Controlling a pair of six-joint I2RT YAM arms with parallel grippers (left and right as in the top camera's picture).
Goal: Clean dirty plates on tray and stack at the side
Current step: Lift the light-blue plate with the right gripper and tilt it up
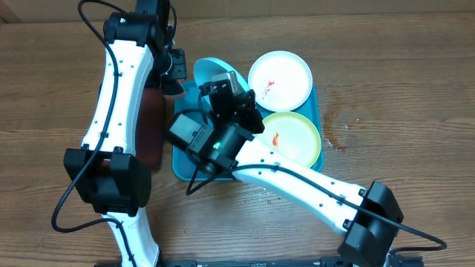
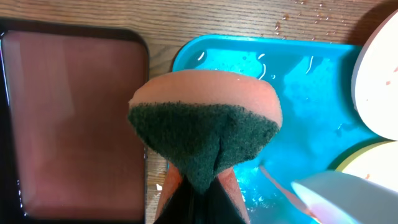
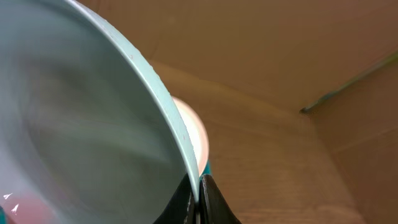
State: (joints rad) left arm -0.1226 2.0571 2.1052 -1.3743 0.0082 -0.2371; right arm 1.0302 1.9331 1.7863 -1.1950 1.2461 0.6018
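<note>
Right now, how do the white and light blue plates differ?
The white plate lies flat on the tray; the light blue plate is tilted, its rim pinched by the right hand. The white plate shows red smears; the light blue plate's face is blurred. Both are round, shallow.

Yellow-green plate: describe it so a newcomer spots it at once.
Find the turquoise tray mid-table in the overhead view. Two plates lie flat on its right half; the yellow-green plate is the one nearer the robot bases, just below the white plate. Its lime rim sets it apart from that white-rimmed neighbour.
</note>
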